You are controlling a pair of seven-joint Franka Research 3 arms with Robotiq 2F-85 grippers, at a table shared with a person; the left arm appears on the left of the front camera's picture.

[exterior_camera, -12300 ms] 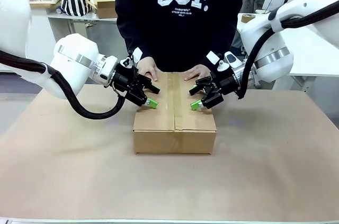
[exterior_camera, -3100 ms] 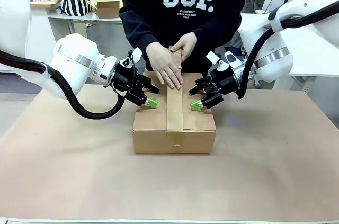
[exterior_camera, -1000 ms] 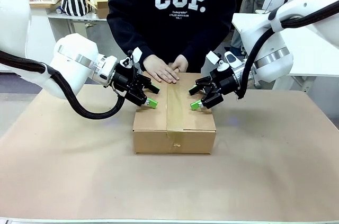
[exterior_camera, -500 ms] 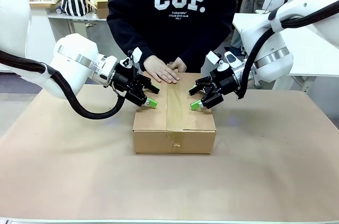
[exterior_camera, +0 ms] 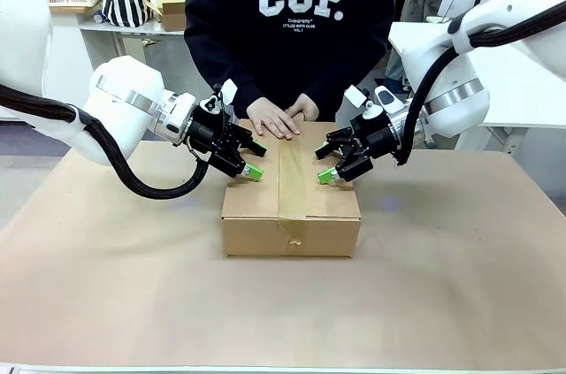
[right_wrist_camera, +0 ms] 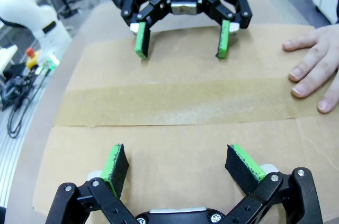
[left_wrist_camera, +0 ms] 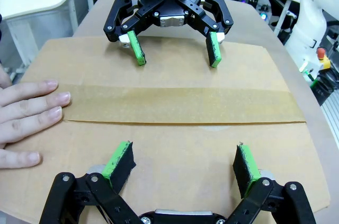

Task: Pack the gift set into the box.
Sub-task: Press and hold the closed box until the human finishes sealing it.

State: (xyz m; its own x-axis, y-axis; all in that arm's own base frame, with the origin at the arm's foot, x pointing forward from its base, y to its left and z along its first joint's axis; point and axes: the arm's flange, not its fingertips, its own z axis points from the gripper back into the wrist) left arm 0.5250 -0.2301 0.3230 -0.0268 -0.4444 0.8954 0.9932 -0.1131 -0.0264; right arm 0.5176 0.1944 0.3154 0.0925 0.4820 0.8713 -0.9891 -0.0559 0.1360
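- Left gripper (exterior_camera: 249,171), black with green pads, at centre-left of the frame: jaws wide open, holding nothing, tips on the closed brown cardboard box (exterior_camera: 291,224).
- Person's hands (exterior_camera: 273,117) at upper centre press the brown tape strip (exterior_camera: 291,175); sealing seems underway, and the gift set is presumably inside.
- Right gripper (exterior_camera: 328,173), centre-right: also spread and empty; next it probably only needs to steady the flaps.

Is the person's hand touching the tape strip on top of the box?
Touching. In the left wrist view the hand lies flat on the box, fingertips overlapping the tape strip.
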